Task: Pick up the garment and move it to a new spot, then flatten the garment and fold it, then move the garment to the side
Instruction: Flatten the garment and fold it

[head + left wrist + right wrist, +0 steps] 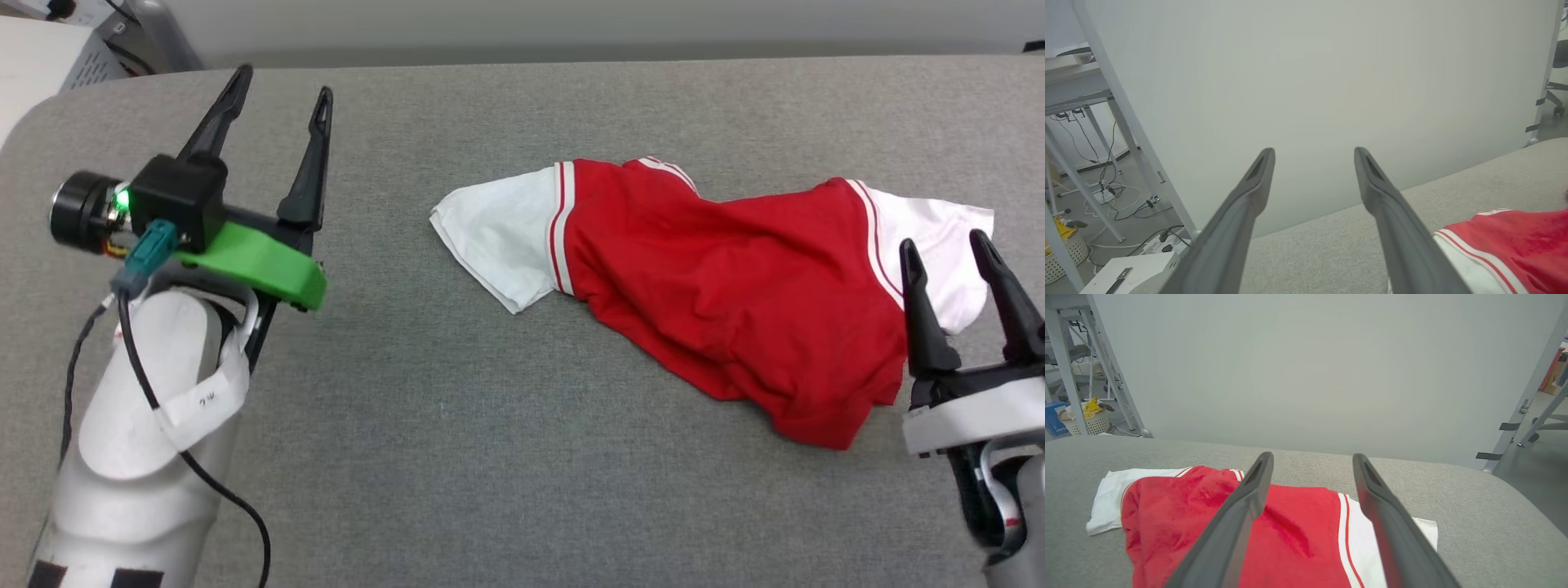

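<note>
**Left end effector** (284, 82): nearest, at the left of the head view, on a pale forearm. Its two dark fingers are spread wide with nothing between them. It stands over bare cloth, well apart from the garment.

**Right end effector** (943, 241): near, at the right edge of the head view. The fingers are spread wide and grip nothing. In that view the tips overlap the garment's right sleeve. They do not touch the cloth but hang clear above it.

**Table** (490, 425): grey fabric top with rounded corners, carrying the single item below.

**Garment** (718, 278): red shirt with white short sleeves and red-and-white striped trim. It lies crumpled and creased on the right half of the table, one sleeve pointing towards the centre and the other under the right fingers. The hem is bunched towards the near edge. No numerals are visible.

**Wall panel** (1306, 375): plain and pale, directly behind the table's far edge.

**Basket** (1086, 422): farthest, white, on the floor beside grey frame legs; contents are unclear.
</note>
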### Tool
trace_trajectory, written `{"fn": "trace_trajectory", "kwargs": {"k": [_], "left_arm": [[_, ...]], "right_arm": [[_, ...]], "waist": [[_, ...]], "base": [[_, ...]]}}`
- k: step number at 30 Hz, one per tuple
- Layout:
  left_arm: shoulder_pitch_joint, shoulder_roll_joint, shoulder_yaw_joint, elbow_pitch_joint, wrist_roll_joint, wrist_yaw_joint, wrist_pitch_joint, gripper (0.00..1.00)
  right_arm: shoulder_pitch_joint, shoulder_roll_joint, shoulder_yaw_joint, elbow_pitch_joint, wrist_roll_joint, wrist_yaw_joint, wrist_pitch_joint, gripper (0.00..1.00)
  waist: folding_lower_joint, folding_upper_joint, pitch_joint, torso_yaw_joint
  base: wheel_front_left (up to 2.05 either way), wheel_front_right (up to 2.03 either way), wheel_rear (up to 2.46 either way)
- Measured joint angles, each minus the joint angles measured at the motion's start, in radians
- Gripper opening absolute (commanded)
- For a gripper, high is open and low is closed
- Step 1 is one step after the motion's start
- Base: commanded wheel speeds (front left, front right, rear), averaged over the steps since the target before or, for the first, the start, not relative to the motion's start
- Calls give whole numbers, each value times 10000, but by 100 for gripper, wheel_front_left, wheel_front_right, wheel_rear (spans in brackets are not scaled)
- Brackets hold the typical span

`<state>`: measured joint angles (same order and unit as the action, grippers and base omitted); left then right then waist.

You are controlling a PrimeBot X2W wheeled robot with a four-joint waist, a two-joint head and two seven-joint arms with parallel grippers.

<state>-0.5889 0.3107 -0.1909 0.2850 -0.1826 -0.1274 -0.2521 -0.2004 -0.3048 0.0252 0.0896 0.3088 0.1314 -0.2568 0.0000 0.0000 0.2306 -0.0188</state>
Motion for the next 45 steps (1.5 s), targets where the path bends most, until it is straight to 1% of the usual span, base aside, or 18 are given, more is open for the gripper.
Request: {"fn": "trace_trajectory", "kwargs": {"k": [3, 6, 7, 9, 14, 15, 19, 20, 23, 26, 31, 33, 38, 40, 41, 42, 45], "left_arm": [[-955, 493, -905, 460, -803, -2, 535, 100], [-1919, 1001, -1806, 853, -1482, -4, 1231, 100], [-2174, 1103, -2033, 957, -1691, -4, 1365, 100], [-2752, 1356, -2711, 1277, -2107, -4, 1992, 100], [-3816, 1760, -4358, 1933, -3381, -6, 3597, 100], [-4018, 1831, -4619, 2019, -3687, -6, 3988, 100], [-4783, 2038, -5622, 2485, -5269, -6, 6195, 100], [-5282, 2201, -6188, 2700, -6148, -6, 7570, 100], [-5725, 2295, -6675, 2934, -6876, -6, 8799, 100], [-5920, 2307, -7166, 3024, -7415, -6, 9699, 100], [-6102, 2326, -7990, 3053, -7833, -6, 10362, 100], [-6136, 2359, -8399, 3133, -7800, -6, 10358, 100], [-6219, 2520, -8907, 3379, -7864, -6, 10216, 100], [-6271, 2583, -9030, 3396, -7940, -6, 9992, 100], [-6289, 2610, -9085, 3390, -7958, -6, 9898, 45], [-6309, 2627, -9168, 3390, -7956, -6, 9697, 0], [-6288, 2667, -9390, 3315, -7954, -6, 8830, 0]], "right_arm": [[461, 462, 4, -466, -316, 2, 0, 100], [709, 744, 21, -742, -529, 0, 0, 100], [759, 798, 33, -832, -598, 0, -2, 100], [779, 899, 69, -982, -769, 0, 0, 100], [774, 980, 270, -1220, -1039, 2, -2, 100], [767, 986, 326, -1235, -1043, 0, 0, 100], [742, 999, 412, -1264, -1055, 0, 0, 100], [697, 1003, 464, -1277, -1055, 0, 0, 100], [554, 1016, 560, -1273, -1055, 0, 0, 100], [380, 1016, 658, -1266, -1055, 0, 0, 100], [109, 1016, 765, -1221, -1053, 0, 0, 100], [30, 1020, 813, -1210, -1053, 0, 0, 100], [-191, 1051, 915, -1170, -1053, 0, 0, 100], [-197, 1053, 895, -1156, -1053, 0, 0, 100], [-197, 1053, 882, -1143, -1053, 0, 0, 100], [-197, 1053, 848, -1118, -1055, 0, 0, 100], [-197, 1058, 709, -1097, -1055, 0, 0, 100]], "waist": [[0, 0, 107, -192], [0, 0, 251, -358], [0, 0, 294, -407], [0, 0, 389, -532], [0, 0, 641, -814], [0, 0, 694, -858], [0, 0, 957, -1022], [1, 0, 1167, -1111], [0, 0, 1395, -1192], [1, 0, 1610, -1268], [0, 0, 1959, -1398], [0, 0, 2111, -1450], [0, 0, 2377, -1615], [0, 0, 2444, -1673], [0, 0, 2454, -1685], [0, 0, 2444, -1687], [0, 0, 2333, -1664]], "base": [[0, 0, 0], [0, 0, 0], [0, 0, 0], [0, 0, 0], [0, 0, 0], [0, 0, 0], [0, 0, 0], [0, 0, 0], [0, 0, 0], [0, 0, 0], [0, 0, 0], [0, 0, 0], [0, 0, 0], [0, 0, 0], [0, 0, 0], [0, 0, 0], [0, 0, 0]]}}
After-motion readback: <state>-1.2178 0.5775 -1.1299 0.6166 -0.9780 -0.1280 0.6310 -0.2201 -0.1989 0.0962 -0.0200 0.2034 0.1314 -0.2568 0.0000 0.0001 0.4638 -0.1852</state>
